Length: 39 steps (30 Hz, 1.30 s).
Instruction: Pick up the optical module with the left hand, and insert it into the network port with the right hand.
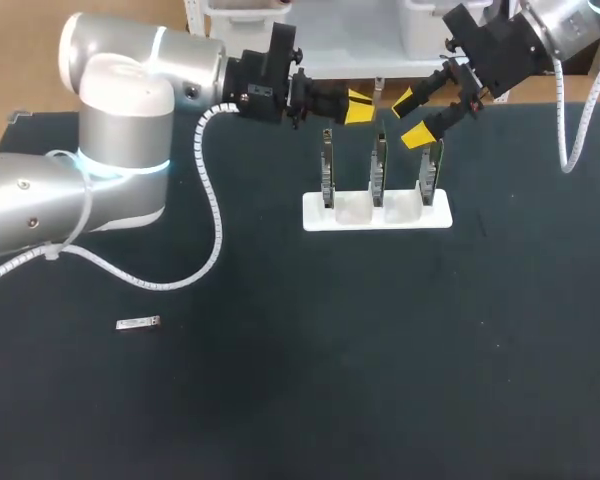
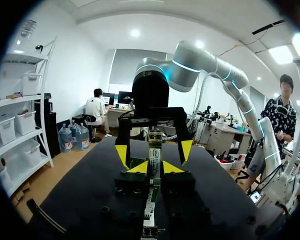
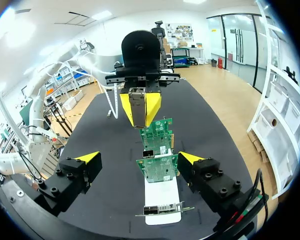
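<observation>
around: three green network cards (image 1: 379, 170) standing upright in a row in a white stand (image 1: 315, 216) on the black table (image 1: 380, 360); a small silver bit (image 1: 138, 323) lies well off on the left side
in the way: the card row sits right under the two grippers, which face each other
left gripper (image 1: 358, 107): fingers clamped on the optical module (image 3: 138, 101), held up above the cards
right gripper (image 1: 411, 118): fingers spread wide, gripping nothing, near the module but not touching it
module looks: short boxy silver metal piece, one end poking out past the yellow tips
</observation>
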Each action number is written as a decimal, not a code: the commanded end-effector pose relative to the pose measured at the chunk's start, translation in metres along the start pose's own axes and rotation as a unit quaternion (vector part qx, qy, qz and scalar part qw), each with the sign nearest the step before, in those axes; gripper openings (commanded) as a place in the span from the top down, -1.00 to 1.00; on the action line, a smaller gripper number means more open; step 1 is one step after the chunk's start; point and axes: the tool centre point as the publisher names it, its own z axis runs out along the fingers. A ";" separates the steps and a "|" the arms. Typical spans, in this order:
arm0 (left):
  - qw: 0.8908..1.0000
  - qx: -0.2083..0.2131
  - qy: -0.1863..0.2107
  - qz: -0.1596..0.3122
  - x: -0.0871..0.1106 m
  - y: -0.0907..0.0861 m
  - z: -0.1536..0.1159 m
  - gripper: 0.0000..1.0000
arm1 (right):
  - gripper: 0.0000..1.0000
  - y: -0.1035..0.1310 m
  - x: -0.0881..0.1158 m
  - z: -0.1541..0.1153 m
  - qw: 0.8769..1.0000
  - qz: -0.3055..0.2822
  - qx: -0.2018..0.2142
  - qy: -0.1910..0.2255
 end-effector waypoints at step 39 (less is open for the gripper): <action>1.000 -0.013 -0.008 -0.008 0.004 -0.005 0.018 1.00 | -1.00 -0.001 0.000 0.000 1.000 0.000 -0.001 0.000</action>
